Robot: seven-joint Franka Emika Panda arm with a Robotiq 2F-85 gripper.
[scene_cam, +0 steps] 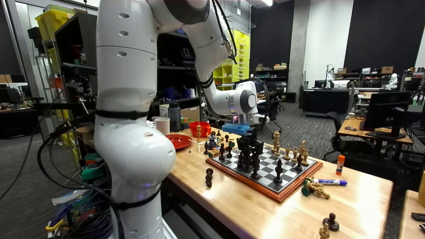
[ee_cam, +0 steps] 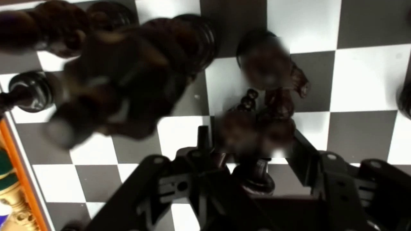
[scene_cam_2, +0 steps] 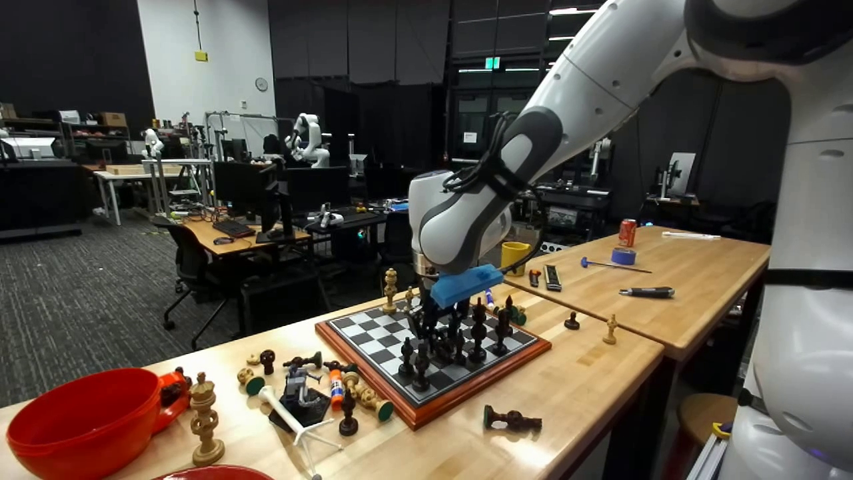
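Pincer (ee_cam: 252, 140) straddled dark chess pieces (ee_cam: 237, 132) inside edges of chessboard (scene_cam_2: 480, 380); couldn't tell whether gripped. Likely grasping step; next move called for singling one out.

No word comes through legibly here: the slim white-and-blue marker (scene_cam: 330, 182) has print along its barrel, too small to spell out, and the upright, orange-capped cylindrical glue stick (scene_cam: 340, 165) wears a label just as blurred. Now to the red cylindrical metal drinks can (scene_cam_2: 627, 233), flashing pale markings, unreadable too, while high up glows a lit green rectangular sign (scene_cam_2: 492, 63), its white symbol too tiny to name.
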